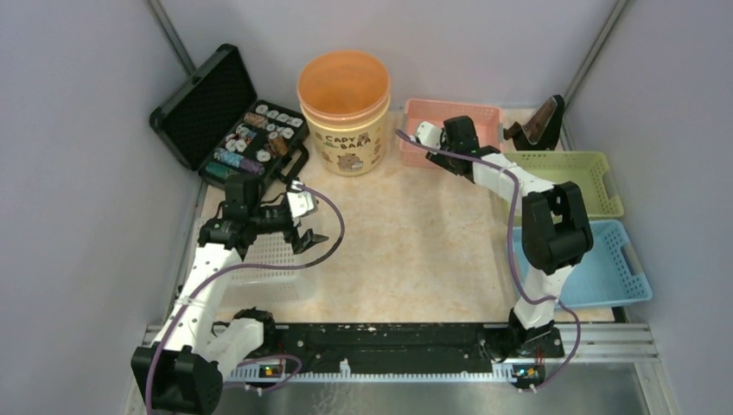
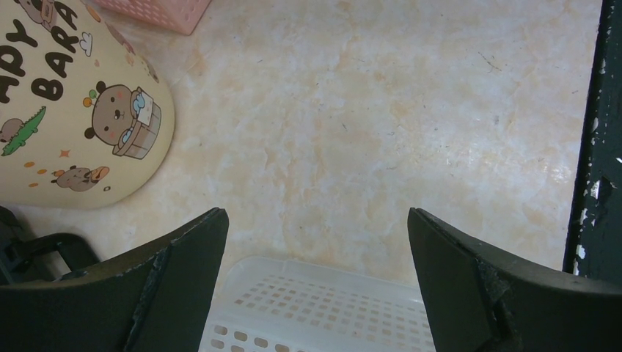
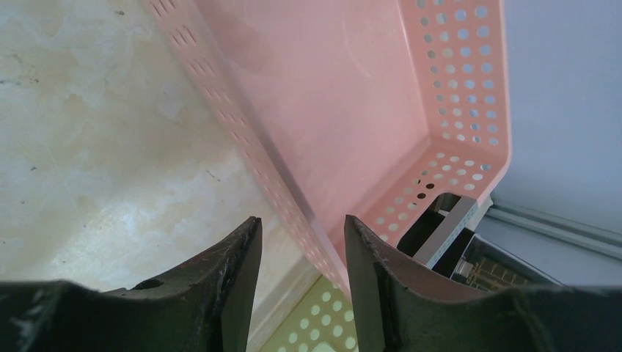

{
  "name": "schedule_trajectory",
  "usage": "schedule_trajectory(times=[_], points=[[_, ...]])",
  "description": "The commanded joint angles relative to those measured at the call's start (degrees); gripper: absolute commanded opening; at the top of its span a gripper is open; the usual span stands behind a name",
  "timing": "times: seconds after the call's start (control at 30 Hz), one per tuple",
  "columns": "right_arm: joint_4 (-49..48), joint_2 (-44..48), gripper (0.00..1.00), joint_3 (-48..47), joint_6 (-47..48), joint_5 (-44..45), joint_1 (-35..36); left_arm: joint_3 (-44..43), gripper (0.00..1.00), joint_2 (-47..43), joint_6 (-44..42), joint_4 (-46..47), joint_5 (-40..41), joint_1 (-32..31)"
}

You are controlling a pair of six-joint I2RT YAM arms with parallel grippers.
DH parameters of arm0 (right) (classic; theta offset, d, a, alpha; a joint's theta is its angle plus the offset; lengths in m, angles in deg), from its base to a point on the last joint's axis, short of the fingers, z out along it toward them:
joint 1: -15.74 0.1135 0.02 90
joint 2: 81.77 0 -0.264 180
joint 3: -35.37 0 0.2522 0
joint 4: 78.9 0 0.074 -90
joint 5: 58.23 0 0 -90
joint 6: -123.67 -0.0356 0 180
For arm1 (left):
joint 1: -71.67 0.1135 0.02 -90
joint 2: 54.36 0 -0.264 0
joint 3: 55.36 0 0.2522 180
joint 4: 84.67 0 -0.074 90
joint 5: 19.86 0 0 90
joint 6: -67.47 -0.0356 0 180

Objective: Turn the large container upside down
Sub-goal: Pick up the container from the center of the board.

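The large container (image 1: 344,112) is a cream tub with a capybara print and an orange top. It stands upright at the back centre of the table. Its printed side also shows at the upper left of the left wrist view (image 2: 73,110). My left gripper (image 1: 302,223) is open and empty, above the near left white basket and well short of the tub; its jaws stand wide apart in the left wrist view (image 2: 315,220). My right gripper (image 1: 411,137) is closing to the right of the tub, with the pink basket's near wall (image 3: 293,213) between its fingers.
A white basket (image 1: 277,259) lies under the left gripper. An open black case (image 1: 216,104) with small items stands at the back left. A pink basket (image 1: 484,112), a green basket (image 1: 579,177) and a blue basket (image 1: 605,268) line the right side. A dark stand (image 1: 540,125) sits at the back right.
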Motion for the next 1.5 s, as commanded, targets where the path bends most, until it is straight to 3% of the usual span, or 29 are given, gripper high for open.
schedule_trajectory(times=[0.0,0.1,0.5,0.67,0.87,1.27,1.47], points=[[-2.5,-0.5,0.42,0.2,2.7,-4.3,-1.2,0.8,0.99,-0.3,-0.4,1.9,-2.3,0.0],[-2.6,-1.0,0.36,0.1,3.2,-6.8,-2.0,1.0,0.99,-0.4,-0.4,2.0,-2.3,0.0],[1.1,-3.7,0.34,-2.4,6.5,-12.5,-3.3,1.1,0.99,-0.1,-0.2,2.3,-2.2,0.0],[2.8,-4.1,0.13,-3.5,7.0,-13.7,-3.3,1.1,0.99,0.1,-0.1,2.5,-2.2,0.0],[3.7,-2.4,0.0,-3.9,8.6,-16.7,-3.3,1.2,0.99,0.2,-0.1,2.5,-2.2,0.0],[3.7,2.9,0.0,-4.9,8.3,-23.3,-3.3,1.3,0.99,-0.1,-0.1,2.5,-2.0,0.0],[10.9,5.2,0.0,-10.6,5.8,-27.2,-3.3,1.4,0.99,-0.3,-0.2,2.6,-2.0,0.0]])
